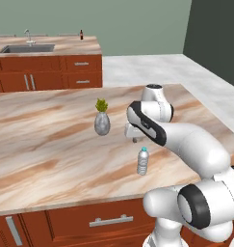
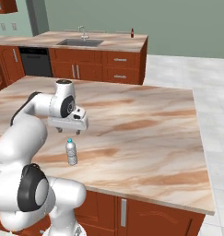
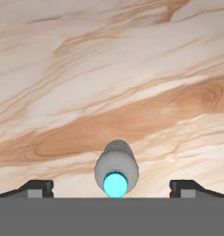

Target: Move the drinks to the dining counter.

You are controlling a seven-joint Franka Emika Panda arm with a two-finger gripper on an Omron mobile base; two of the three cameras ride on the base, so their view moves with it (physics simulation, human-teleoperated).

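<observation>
The clear water bottle (image 1: 143, 161) (image 2: 72, 152) stands upright on the marble island top (image 1: 41, 144), near its front edge. My gripper (image 1: 134, 140) (image 2: 68, 132) hangs open above it, pointing down. In the hand view the bottle (image 3: 116, 163) shows from above, its cyan cap between the two spread fingertips (image 3: 39, 188), and nothing is held. The dark cola bottle (image 1: 81, 34) (image 2: 132, 32) stands on the far dining counter (image 1: 65, 47) (image 2: 118, 42), right of the sink (image 1: 27, 48) (image 2: 80, 42).
A grey speckled vase with a green plant (image 1: 102, 123) stands on the island, left of my gripper. White tiled floor (image 2: 178, 69) separates the island from the dining counter. A dark dishwasher front (image 2: 35, 62) sits under that counter.
</observation>
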